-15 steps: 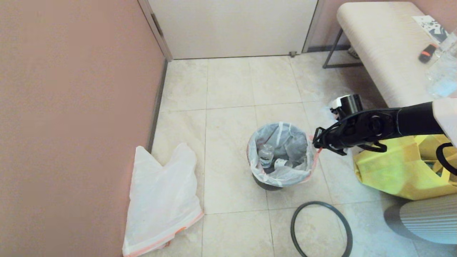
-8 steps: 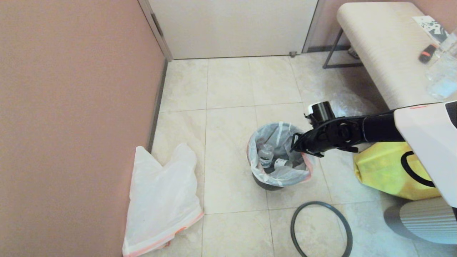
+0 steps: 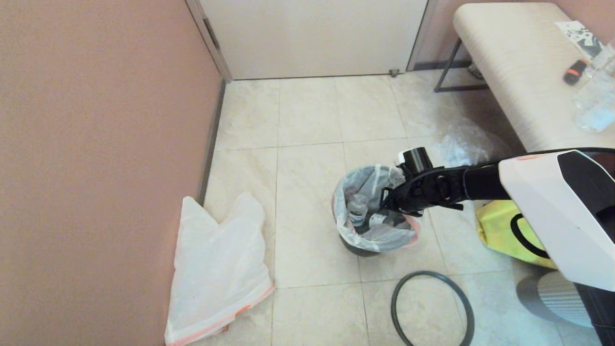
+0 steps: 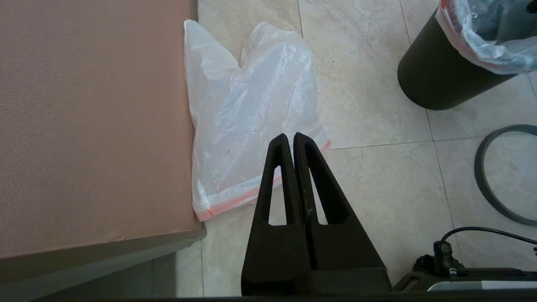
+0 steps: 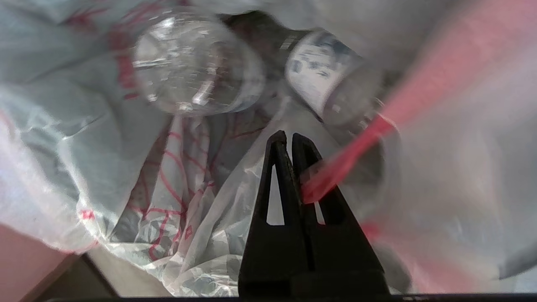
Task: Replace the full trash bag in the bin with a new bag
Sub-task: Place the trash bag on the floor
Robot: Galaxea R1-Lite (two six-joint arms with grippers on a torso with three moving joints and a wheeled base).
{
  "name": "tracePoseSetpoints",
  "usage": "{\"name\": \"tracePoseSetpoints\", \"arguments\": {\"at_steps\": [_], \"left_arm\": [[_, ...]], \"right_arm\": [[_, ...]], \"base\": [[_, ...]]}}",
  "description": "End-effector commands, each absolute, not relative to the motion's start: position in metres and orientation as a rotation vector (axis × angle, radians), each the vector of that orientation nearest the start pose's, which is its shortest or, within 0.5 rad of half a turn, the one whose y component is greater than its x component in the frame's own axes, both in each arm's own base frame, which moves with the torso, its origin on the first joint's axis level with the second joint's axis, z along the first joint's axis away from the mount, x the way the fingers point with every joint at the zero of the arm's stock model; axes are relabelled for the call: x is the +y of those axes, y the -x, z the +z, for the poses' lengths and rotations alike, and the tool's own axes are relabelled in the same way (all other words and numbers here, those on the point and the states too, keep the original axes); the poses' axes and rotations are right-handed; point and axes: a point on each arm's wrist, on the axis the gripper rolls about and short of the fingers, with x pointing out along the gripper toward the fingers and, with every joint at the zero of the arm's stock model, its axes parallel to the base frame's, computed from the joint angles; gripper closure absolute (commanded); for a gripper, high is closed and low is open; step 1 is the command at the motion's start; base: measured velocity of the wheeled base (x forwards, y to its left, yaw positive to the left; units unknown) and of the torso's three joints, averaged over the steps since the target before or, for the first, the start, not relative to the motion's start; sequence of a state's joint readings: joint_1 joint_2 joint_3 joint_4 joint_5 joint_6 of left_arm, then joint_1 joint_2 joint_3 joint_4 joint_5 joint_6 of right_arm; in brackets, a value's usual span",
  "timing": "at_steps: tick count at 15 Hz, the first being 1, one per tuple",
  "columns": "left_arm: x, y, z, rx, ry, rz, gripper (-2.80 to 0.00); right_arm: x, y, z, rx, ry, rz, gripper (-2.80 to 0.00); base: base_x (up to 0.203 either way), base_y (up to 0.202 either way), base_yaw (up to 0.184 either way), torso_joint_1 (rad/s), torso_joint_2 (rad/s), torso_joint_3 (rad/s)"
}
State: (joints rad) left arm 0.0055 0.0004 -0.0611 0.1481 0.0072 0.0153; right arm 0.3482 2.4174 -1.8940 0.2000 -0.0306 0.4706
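The full trash bag (image 3: 379,236) sits in the black bin (image 3: 358,249) mid-floor, its rim folded over the edge, a clear bottle (image 5: 188,63) inside. My right gripper (image 3: 383,205) hangs over the bag's mouth, shut (image 5: 286,135) on the bag's orange-pink drawstring (image 5: 348,159), which runs taut from between the fingers. The new bag (image 3: 218,269) lies flat by the left wall. The bin's dark-grey hoop (image 3: 393,307) lies on the floor in front. My left gripper (image 4: 289,136) is shut and empty, held above the floor near the new bag (image 4: 247,113).
A yellow tote bag (image 3: 499,230) and a grey ribbed cylinder (image 3: 562,298) stand right of the bin. A cushioned bench (image 3: 519,62) runs along the right. The pink wall (image 3: 96,144) bounds the left, a door (image 3: 312,33) the back.
My right gripper has swung left from the bin's right edge to over the bag's mouth, drawing the drawstring and right rim inward. The left arm has not moved.
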Motion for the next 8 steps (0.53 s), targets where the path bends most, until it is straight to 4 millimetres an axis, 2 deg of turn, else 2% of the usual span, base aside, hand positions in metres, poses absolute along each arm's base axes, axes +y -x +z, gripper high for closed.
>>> {"name": "tracePoseSetpoints", "arguments": {"at_steps": [1, 4, 8], "left_arm": [[0.000, 0.028, 0.077, 0.088, -0.015, 0.013, 0.00], [0.000, 0.028, 0.077, 0.088, -0.015, 0.013, 0.00], [0.000, 0.028, 0.077, 0.088, -0.015, 0.013, 0.00]], "right_arm": [[0.175, -0.461, 0.104, 0.776, -0.306, 0.144, 0.00], [0.186, -0.457, 0.105, 0.775, -0.294, 0.163, 0.00], [0.196, -0.468, 0.075, 0.793, -0.242, 0.159, 0.00]], "base": [[0.000, 0.000, 0.000, 0.000, 0.00, 0.000], [0.000, 0.000, 0.000, 0.000, 0.00, 0.000], [0.000, 0.000, 0.000, 0.000, 0.00, 0.000]]}}
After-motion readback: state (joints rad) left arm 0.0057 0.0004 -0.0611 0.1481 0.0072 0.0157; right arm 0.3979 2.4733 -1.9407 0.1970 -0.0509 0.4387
